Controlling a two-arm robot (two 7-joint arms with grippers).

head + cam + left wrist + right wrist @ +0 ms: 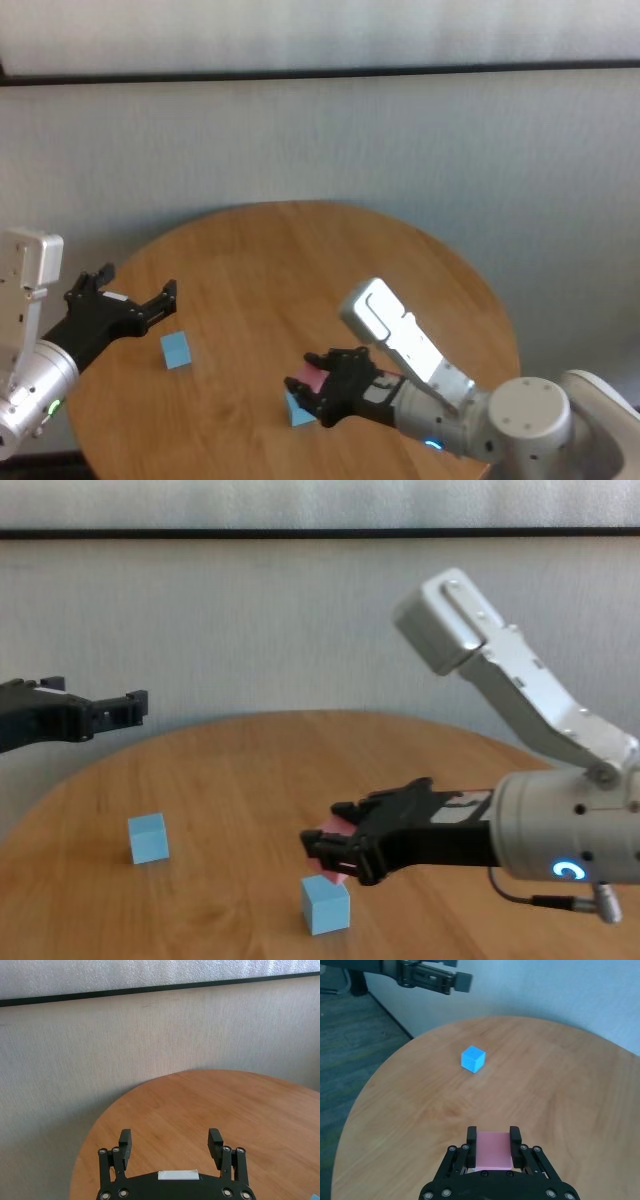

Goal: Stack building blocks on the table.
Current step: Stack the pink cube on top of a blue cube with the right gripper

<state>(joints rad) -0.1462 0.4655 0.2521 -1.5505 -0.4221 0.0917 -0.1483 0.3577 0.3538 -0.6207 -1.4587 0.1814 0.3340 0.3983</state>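
My right gripper (308, 383) is shut on the pink block (494, 1150), holding it just above a light blue block (326, 905) that rests near the front of the round wooden table (330, 270). Pink (330, 848) hangs slightly up and to the right of that blue cube, and I cannot tell whether they touch. A second light blue block (176, 350) sits alone on the table's left part, also in the right wrist view (473, 1058). My left gripper (135, 295) hovers open over the table's left edge, above and behind that cube, holding nothing (171, 1145).
A pale wall (330, 140) with a dark horizontal strip runs behind the table. Grey carpet floor (350, 1040) lies beyond the table's left edge. The far half of the tabletop (240, 1105) is bare wood.
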